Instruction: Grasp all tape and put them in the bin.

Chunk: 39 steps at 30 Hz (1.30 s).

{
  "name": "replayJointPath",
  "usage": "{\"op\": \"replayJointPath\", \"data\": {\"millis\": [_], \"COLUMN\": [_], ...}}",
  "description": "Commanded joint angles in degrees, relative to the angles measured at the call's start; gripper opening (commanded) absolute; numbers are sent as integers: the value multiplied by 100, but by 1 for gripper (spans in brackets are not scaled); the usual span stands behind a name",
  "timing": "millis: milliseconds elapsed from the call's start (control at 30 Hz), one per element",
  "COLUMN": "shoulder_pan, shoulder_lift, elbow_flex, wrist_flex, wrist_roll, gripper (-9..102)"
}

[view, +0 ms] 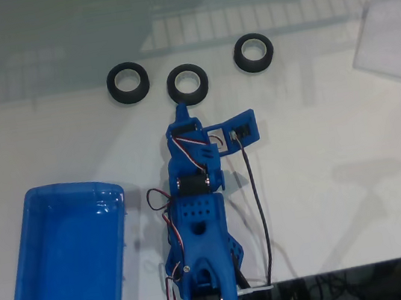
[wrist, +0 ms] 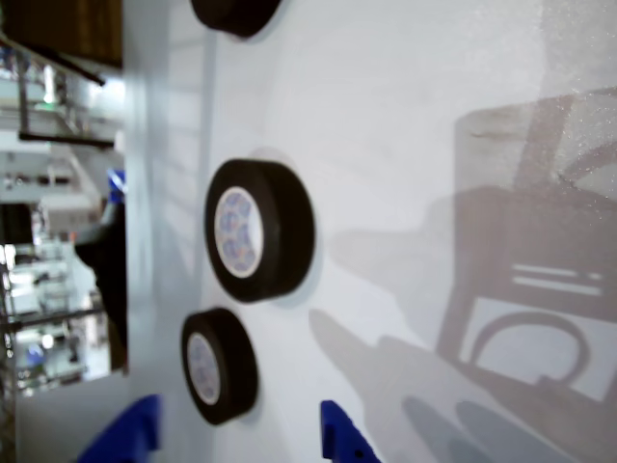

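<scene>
Three tape rolls in a row, hand just short of the middle one

In the fixed view the rolls [view: 128,83] [view: 188,84] [view: 253,53] lie flat on the white bench [view: 340,174], holes up; the empty bin [view: 67,268] runs lengthwise at lower left. The wrist view shows printed cores and the hand [wrist: 236,434] parted, holding nothing.

The 3 tape rolls, one at left [view: 128,83], one in the middle [view: 188,84] and one at right [view: 252,53] in the fixed view, are black; in the wrist view their pale whitish cores carry a faint blue printed pattern. The bin [view: 26,297] is glossy bright blue. The arm [view: 199,218] is the same blue, with red, white and black wires, on a white table [view: 336,145].
</scene>
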Motion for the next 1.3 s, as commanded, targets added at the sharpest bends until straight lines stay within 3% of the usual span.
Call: {"op": "replayJointPath", "data": {"millis": [0,300,967,1267], "shoulder_pan": [18,53,492,281], "shoulder_lift": [88,-290,-7664,-9809], "elbow_flex": [123,-255,-5379,-7251], "wrist_flex": [-53,-193,-325,422], "wrist_roll": [44,105,369,97], "gripper": [25,25,25,24]}}
